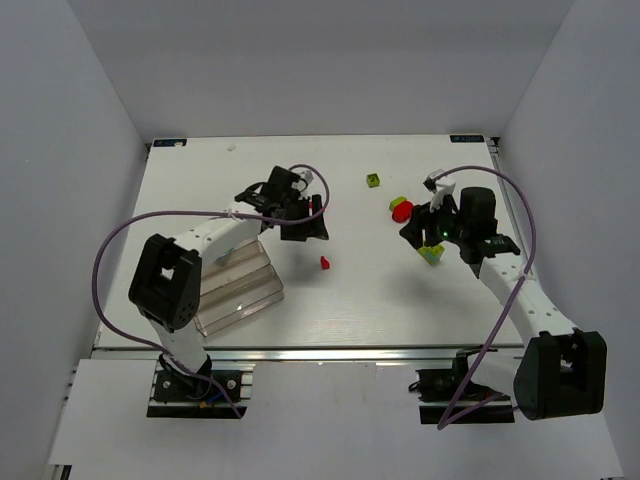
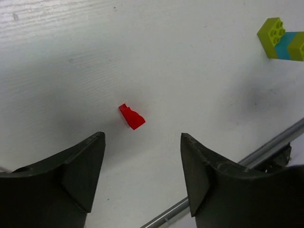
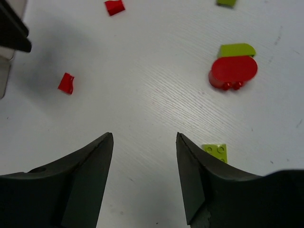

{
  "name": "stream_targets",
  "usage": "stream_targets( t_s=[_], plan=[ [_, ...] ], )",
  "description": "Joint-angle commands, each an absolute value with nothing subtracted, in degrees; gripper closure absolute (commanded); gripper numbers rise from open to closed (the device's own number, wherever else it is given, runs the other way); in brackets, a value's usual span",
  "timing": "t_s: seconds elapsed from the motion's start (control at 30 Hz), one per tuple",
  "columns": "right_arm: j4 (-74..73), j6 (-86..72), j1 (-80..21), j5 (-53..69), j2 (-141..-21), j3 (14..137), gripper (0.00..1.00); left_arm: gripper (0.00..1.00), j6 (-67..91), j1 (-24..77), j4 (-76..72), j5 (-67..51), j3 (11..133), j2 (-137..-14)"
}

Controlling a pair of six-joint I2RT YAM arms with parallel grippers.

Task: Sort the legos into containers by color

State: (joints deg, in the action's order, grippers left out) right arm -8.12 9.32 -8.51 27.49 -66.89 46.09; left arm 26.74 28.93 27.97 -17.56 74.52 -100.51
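The white counter (image 1: 400,300) is enclosed by plain pale walls (image 1: 80,120) on three sides. The containers (image 1: 245,290), a joined row of clear troughs, stand at the near left, partly under the left arm; whether they hold anything cannot be told.

The left claw (image 2: 142,137) hangs above the counter with its jaws apart and nothing between them. A small red brick (image 2: 131,116) lies on the counter just ahead of the jaws, apart from both fingers. A lime and cyan brick stack (image 2: 282,40) lies well off to one side.

The right claw (image 3: 144,137) is also spread and empty. The lime end of the lime and cyan stack shows just beside one finger. Further out, a red rounded brick (image 3: 233,71) touches a lime rounded brick (image 3: 236,49). In the overhead view, a single lime cube (image 1: 373,180) sits apart, towards the far edge.
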Motion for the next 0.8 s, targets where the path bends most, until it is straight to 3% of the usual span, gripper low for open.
stream_targets(
  t_s=[0.0, 0.07, 0.13, 0.2, 0.5, 0.63, 0.77],
  plan=[
    [-5.36, 2.38, -8.44, 15.40, -66.62, 47.81, 0.40, 0.27, 33.81, 32.95, 33.47, -4.15, 76.64, -99.75],
    [-5.36, 0.44, -8.44, 9.18, -65.40, 47.73, 0.41, 0.35, 38.82, 35.75, 37.85, 9.33, 78.56, -101.07],
    [-4.84, -1.14, -8.26, 7.91, -63.47, 46.85, 0.42, 0.40, 45.33, 37.61, 42.88, 15.00, 79.89, -103.88],
    [-3.61, -1.41, -7.91, 8.08, -62.06, 46.06, 0.43, 0.38, 49.19, 40.06, 45.25, 18.18, 81.65, -106.33],
    [-4.13, -0.79, -6.51, 8.52, -60.47, 45.00, 0.43, 0.25, 51.94, 44.82, 46.32, 17.84, 89.37, -114.87],
    [-4.13, -0.70, -6.07, 8.53, -59.86, 44.65, 0.43, 0.27, 52.29, 45.35, 45.53, 17.49, 90.09, -116.72],
    [-4.13, -0.70, -5.54, 8.79, -59.24, 44.65, 0.43, 0.36, 53.78, 45.35, 47.02, 17.58, 90.79, -118.56]
  ],
)
